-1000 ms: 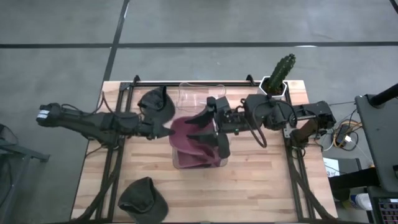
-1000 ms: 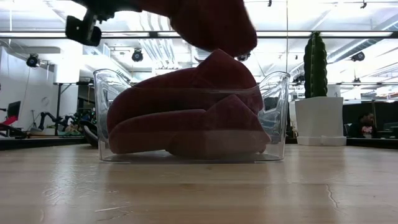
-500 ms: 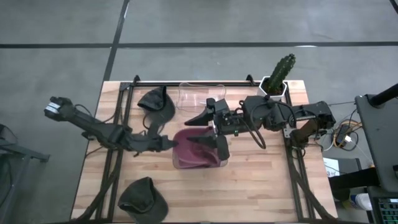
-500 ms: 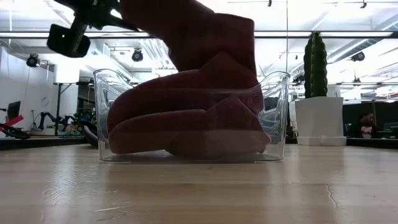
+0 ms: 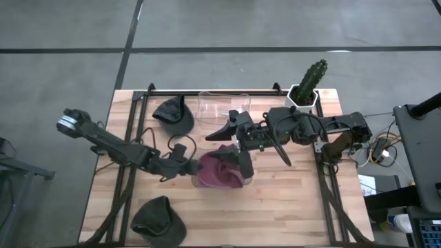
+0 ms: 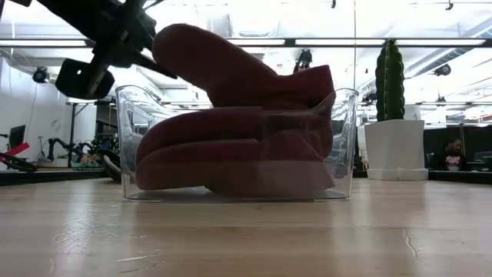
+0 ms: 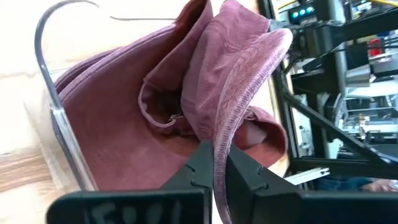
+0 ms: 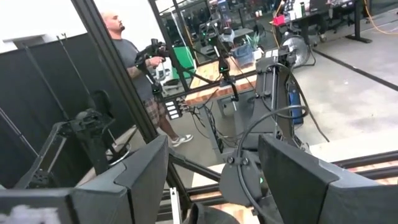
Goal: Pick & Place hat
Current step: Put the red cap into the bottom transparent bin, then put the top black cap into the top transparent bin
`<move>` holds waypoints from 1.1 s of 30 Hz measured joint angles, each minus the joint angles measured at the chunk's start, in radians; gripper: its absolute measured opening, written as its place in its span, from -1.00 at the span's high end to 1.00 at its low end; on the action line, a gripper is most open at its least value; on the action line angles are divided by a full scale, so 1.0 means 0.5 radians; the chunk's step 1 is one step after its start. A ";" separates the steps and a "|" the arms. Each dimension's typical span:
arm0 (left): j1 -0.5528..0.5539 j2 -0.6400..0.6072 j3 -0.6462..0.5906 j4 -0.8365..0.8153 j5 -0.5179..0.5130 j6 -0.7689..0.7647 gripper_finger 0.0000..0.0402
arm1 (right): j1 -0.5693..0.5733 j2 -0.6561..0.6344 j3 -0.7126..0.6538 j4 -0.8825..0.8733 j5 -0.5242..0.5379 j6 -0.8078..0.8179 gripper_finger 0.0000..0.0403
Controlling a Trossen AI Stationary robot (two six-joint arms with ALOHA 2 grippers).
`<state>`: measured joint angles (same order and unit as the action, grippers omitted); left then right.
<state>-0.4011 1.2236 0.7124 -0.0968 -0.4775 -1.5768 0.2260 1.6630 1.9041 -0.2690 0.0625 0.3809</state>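
Note:
A maroon hat [image 5: 219, 169] lies folded in a clear plastic bin [image 6: 342, 138] at the table's middle. One end of the hat rises above the bin's left rim [image 6: 192, 50]. My left gripper [image 5: 187, 165] is at the bin's left side, shut on that end; it also shows in the low view [image 6: 104, 46]. My right gripper [image 5: 235, 146] hangs open above the bin's far right part. In its wrist view [image 8: 217, 171] the fingers stand wide apart with nothing between them. My left gripper pinches the hat's stitched brim edge [image 7: 221, 158] between its two fingers. The fingers come from the table's left, slanting down. The held end stands above the bin's rim, and the rest of the hat lies on top of other maroon hats in the bin.
A dark hat [image 5: 172, 114] lies at the far left and a dark green hat [image 5: 158, 218] at the near left. A cactus in a white pot [image 5: 309, 84] stands at the far right. Another clear plastic piece [image 5: 215, 103] stands behind the bin. A person [image 8: 134, 56] stands beyond the table.
My left gripper has moved toward the table's near edge and downward, still shut on the hat. The hat, earlier spread high over the bin, has sunk and bunched into the bin's near part; only the held end stays above the rim.

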 joint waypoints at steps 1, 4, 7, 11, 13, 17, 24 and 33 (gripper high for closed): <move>0.000 0.016 0.000 -0.001 0.014 -0.002 0.90 | 0.000 0.000 0.000 -0.007 0.000 0.000 -0.19; 0.000 0.065 0.000 0.001 0.024 -0.004 0.89 | 0.000 0.000 0.000 -0.021 0.000 0.000 -0.18; 0.000 0.102 0.000 0.000 0.023 0.023 0.86 | 0.001 0.000 0.000 -0.025 0.000 0.000 -0.18; 0.000 0.110 0.000 -0.006 -0.005 0.148 0.78 | 0.001 0.000 0.000 -0.025 -0.001 0.000 -0.18; 0.000 0.097 0.000 -0.008 -0.050 0.208 0.71 | 0.001 0.000 0.000 -0.025 -0.001 0.000 -0.18; 0.006 0.056 0.008 -0.003 -0.076 0.318 0.51 | 0.001 0.000 0.000 -0.026 -0.002 0.000 -0.18; 0.008 -0.032 0.008 -0.179 -0.065 0.258 0.16 | 0.001 0.000 0.000 -0.059 -0.003 0.000 -0.18; 0.014 -0.280 0.008 -0.319 -0.111 0.315 0.10 | 0.001 0.000 -0.001 -0.151 -0.004 -0.046 -0.18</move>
<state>-0.3943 1.0833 0.7162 -0.2561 -0.5331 -1.4195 0.2264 1.6630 1.9038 -0.3447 0.0604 0.3581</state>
